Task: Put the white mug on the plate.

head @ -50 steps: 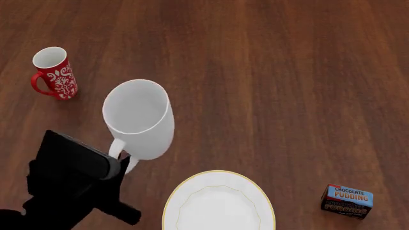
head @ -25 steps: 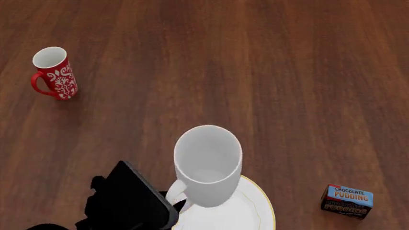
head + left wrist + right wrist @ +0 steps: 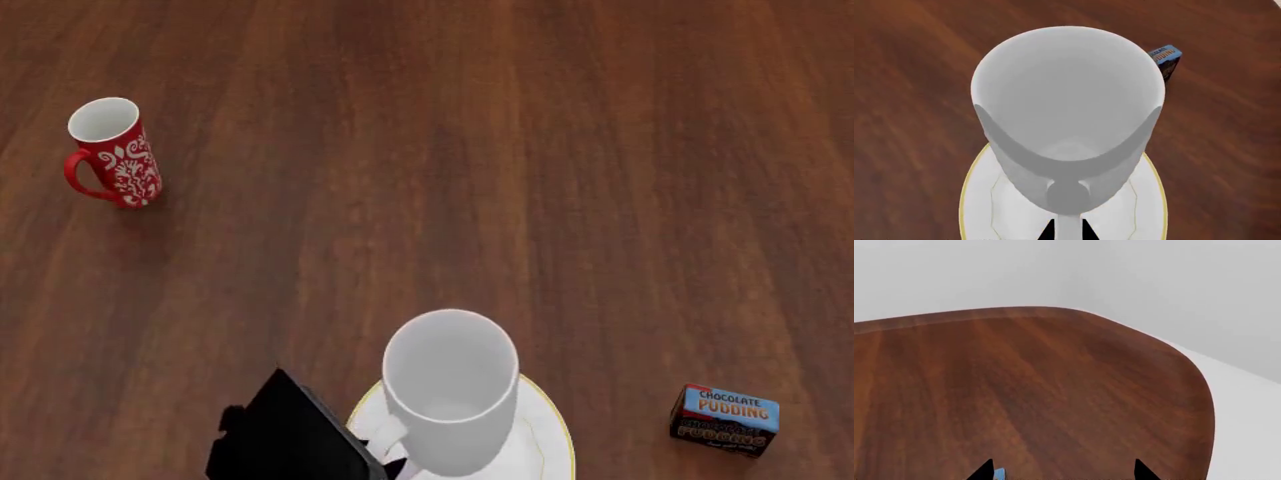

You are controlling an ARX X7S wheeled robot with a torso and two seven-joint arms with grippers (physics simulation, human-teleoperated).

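Plain white mug (image 3: 450, 390) — gold-rimmed plate (image 3: 547, 425).

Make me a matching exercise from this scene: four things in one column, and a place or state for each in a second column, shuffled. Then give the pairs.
Things:
1. white mug
2. red mug
3. pudding box
4. plate

Places or states:
A. standing alone on the table at the head view's far left
B. lying under the mug, gold rim showing round it
C. on the table to the right of the plate
D. over the plate, handle between the jaws of the left gripper

Pairs: 1-D, 2-A, 3-C, 4-B
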